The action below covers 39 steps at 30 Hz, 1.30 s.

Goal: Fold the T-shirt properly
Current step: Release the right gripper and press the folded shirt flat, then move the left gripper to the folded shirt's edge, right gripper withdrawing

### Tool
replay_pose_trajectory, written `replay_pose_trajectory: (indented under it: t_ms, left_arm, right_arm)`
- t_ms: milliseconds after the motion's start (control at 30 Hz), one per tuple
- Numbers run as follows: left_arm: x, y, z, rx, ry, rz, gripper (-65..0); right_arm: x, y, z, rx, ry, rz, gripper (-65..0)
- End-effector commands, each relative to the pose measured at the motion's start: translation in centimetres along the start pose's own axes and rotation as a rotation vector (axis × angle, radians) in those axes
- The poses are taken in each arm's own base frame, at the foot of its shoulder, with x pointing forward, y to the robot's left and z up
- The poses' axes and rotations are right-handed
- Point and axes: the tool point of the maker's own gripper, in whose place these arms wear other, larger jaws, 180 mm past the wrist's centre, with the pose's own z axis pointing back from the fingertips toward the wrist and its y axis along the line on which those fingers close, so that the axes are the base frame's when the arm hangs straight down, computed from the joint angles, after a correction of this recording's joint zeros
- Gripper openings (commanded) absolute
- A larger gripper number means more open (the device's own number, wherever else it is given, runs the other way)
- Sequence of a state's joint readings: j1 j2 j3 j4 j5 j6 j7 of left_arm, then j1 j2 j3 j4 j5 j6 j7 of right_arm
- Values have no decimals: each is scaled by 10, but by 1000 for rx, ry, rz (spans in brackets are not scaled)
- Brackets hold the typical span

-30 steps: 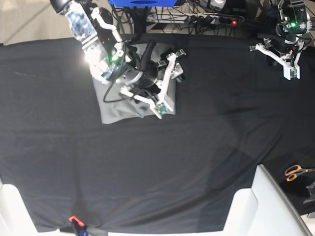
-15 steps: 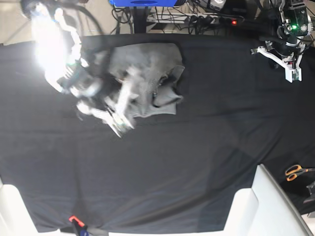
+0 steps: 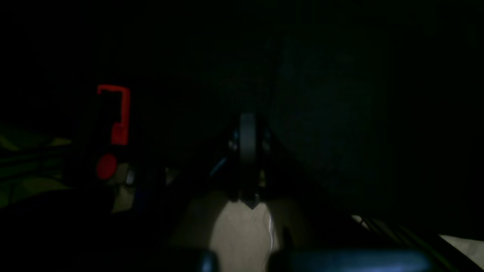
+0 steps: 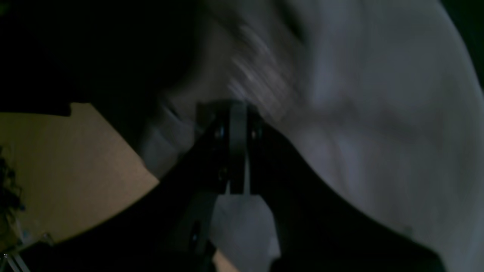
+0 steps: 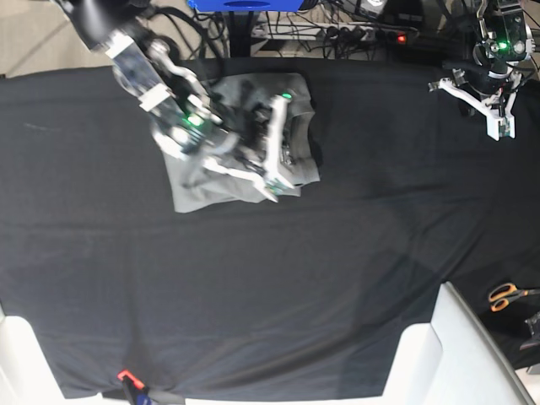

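The grey T-shirt (image 5: pixel 192 191) lies bunched at the back left of the black table cloth (image 5: pixel 295 278). My right gripper (image 5: pixel 274 189) sits over the shirt's lower right part. In the right wrist view its jaws (image 4: pixel 235 124) are pressed together, and blurred grey T-shirt (image 4: pixel 378 132) fabric gathers at the tips and fills the view beyond. My left gripper (image 5: pixel 498 128) hovers at the back right, far from the shirt. It is shut and empty, and the dark left wrist view shows it as one closed bar (image 3: pixel 247 128).
Orange-handled scissors (image 5: pixel 506 295) lie at the right edge. White chair parts (image 5: pixel 451 354) stand at the front right and front left. A power strip (image 5: pixel 371 34) and cables run behind the table. A small red clip (image 5: pixel 125 375) sits at the front edge.
The right gripper went from open to shut. Its arm swung left off the shirt and came back over it, and the shirt's right side is bunched differently. The left arm stayed put.
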State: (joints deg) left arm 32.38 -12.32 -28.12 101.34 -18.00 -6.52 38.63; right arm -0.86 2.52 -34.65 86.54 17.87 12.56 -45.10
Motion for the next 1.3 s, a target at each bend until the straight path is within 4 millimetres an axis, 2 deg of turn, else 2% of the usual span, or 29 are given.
replay_pose_trajectory:
  t_ms: [0, 100, 200, 267, 367, 400, 467, 533, 633, 700, 767, 833, 867, 967, 1033, 1133, 1267]
  left_arm:
    - [6, 2, 3, 4, -22, -6, -650]
    - [5, -3, 2, -5, -21, 0, -650]
    - [1, -22, -1, -52, -6, -29, -650]
    - [0, -30, -1, -73, -4, -39, -650]
    - [3, -45, -2, -107, -11, -50, -650]
    - [7, -51, 0, -122, -23, -54, -650]
    - [23, -70, 3, -184, -66, -23, -650]
    - [34, -88, 9, -280, -92, 62, -650]
    - [49, -99, 14, -406, -107, 191, -650]
    - [53, -103, 15, -471, -100, 273, -461]
    - [55, -109, 13, -529, -93, 356, -263]
    - [60, -130, 14, -642, -109, 336, -137]
    - [59, -145, 16, -716, -116, 289, -109]
    - [47, -188, 21, -918, -115, 178, -97]
    - [36, -204, 19, -987, -100, 174, -97]
    - [12, -209, 2, -975, -41, 215, -97]
    - [-15, -218, -9, -943, 30, 193, -97]
  right_arm:
    - [12, -7, -3, -15, -20, -7, -645]
    - [0, -17, -17, -23, 40, -25, -645]
    - [3, -19, -16, -27, 22, -26, -647]
    - [9, -17, -3, -33, -12, -9, -647]
    - [29, -7, 28, -39, -84, 40, -647]
    - [32, -10, 38, -52, -108, 42, -645]
    - [34, -21, 57, -89, -155, 9, -644]
    - [29, -46, 75, -156, -186, -66, -644]
    - [13, -78, 90, -235, -190, -154, -644]
    - [-3, -94, 98, -278, -170, -183, -644]
    - [-14, -101, 101, -296, -144, -177, -645]
    - [-26, -106, 104, -308, -118, -169, -647]
    - [-29, -107, 105, -313, -120, -164, -648]
    - [-37, -105, 107, -316, -149, -158, -648]
    - [-41, -105, 108, -318, -155, -149, -648]
    - [-45, -105, 109, -320, -149, -152, -648]
    - [-48, -104, 108, -317, -144, -155, -648]
